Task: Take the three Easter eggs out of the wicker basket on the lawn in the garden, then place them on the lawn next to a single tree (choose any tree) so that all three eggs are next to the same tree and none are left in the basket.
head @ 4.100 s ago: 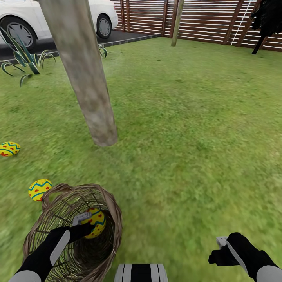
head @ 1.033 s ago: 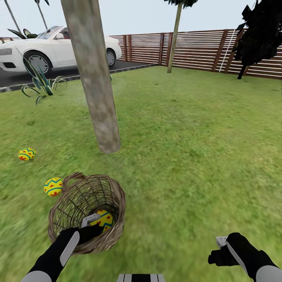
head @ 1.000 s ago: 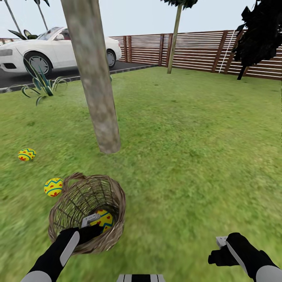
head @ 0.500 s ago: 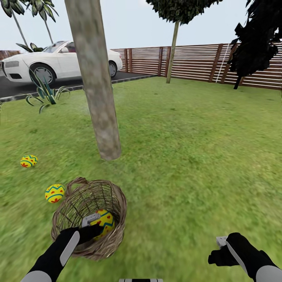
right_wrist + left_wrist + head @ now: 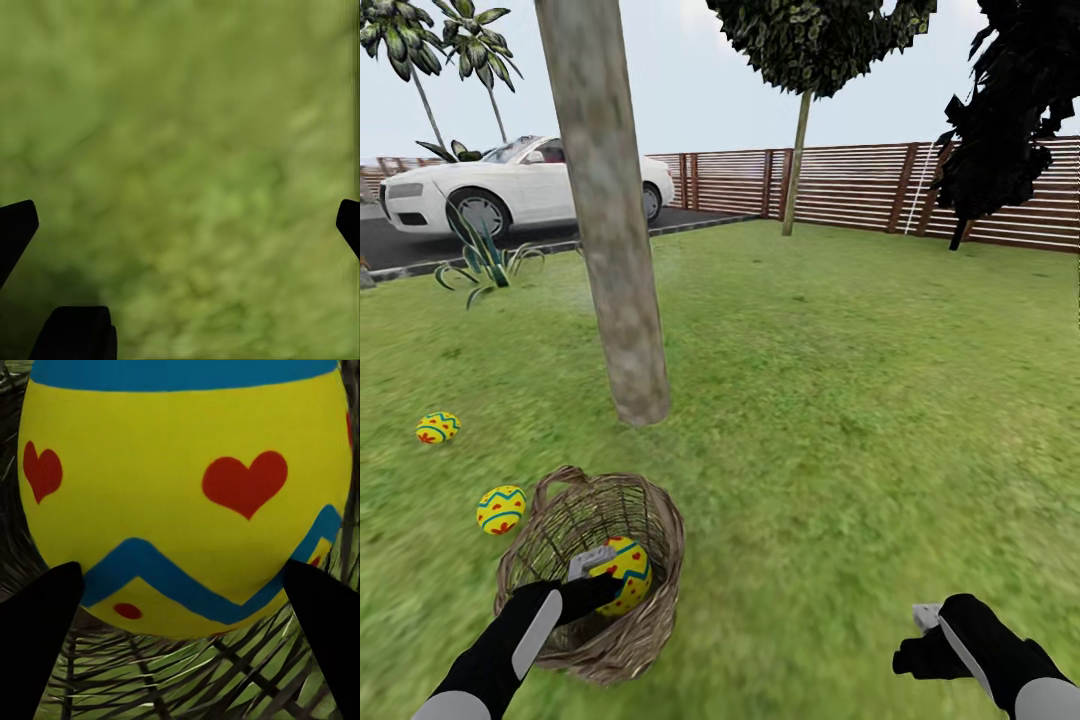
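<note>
Eggs: three yellow Easter eggs with red marks and blue-green zigzags. One egg [image 5: 622, 573] sits inside the brown woven-twig wicker basket [image 5: 650, 620] at lower left of the head view; a second egg [image 5: 501, 509] lies on the bright green lawn [image 5: 840, 420] just left of the basket; a third egg [image 5: 437, 427] lies further up and left, apart from both.
Tree: straight grey-brown trunk [image 5: 615, 250] rising just above the basket, top cut off by the frame.
Left end effector [image 5: 592, 572]: reaches into the basket; the left wrist view shows its dark fingertips [image 5: 37, 630] pinching the egg [image 5: 187, 502] from both sides, with red hearts and a blue band that the head view barely resolves.
Right end effector [image 5: 920, 640]: lower right, over bare grass; the right wrist view shows its tips [image 5: 15, 229] spread wide with blurred lawn between.
Background: white car [image 5: 520, 185], brown slat fence [image 5: 860, 185], spiky green plant [image 5: 485, 260].
Hidden: basket floor mostly hard to make out.
</note>
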Controlling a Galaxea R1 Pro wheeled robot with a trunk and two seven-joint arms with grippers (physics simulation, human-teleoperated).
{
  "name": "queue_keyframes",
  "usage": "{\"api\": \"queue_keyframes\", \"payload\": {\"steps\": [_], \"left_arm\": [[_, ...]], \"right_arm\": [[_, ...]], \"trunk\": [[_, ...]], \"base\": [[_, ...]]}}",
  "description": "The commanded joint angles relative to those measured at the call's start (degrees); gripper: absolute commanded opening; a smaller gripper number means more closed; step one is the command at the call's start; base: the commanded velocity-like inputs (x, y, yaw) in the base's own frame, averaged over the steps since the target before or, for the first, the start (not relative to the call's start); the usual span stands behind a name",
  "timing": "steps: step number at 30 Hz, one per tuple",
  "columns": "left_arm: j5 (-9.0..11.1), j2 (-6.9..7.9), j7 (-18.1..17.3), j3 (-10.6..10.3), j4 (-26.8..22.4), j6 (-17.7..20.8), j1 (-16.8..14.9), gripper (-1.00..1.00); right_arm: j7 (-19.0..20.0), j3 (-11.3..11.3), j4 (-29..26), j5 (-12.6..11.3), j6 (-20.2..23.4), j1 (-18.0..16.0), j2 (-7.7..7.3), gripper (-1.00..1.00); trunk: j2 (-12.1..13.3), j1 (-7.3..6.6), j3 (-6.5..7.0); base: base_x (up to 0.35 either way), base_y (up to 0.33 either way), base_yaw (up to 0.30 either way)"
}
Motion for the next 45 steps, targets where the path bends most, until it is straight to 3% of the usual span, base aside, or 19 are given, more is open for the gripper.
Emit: {"api": "queue_keyframes", "payload": {"steps": [1,4,6,45], "left_arm": [[0.1,0.07,0.0,-0.1,-0.1,0.2,0.0,-1.00],[0.1,0.03,0.0,-0.2,0.0,0.3,0.0,-1.00],[0.1,0.01,0.0,-0.2,0.0,0.2,0.0,-1.00],[0.2,-0.17,0.1,-0.3,0.2,-0.4,0.0,-1.00]], "right_arm": [[0.0,0.4,-0.1,-0.3,0.2,0.0,-0.11,1.00],[0.2,3.2,-0.6,0.6,-1.0,0.0,-0.34,1.00],[0.1,3.7,-0.6,0.7,-1.7,0.0,-0.50,1.00],[-0.1,3.9,-0.3,0.7,-1.6,0.0,-0.13,1.00]], "trunk": [[0.0,-0.03,0.18],[0.0,-0.11,0.84],[0.1,-0.16,1.28],[0.6,-1.18,9.92]], "base": [[0.000,0.000,0.000],[0.000,0.000,0.000],[0.000,0.000,0.000],[-0.037,0.000,0.000]]}}
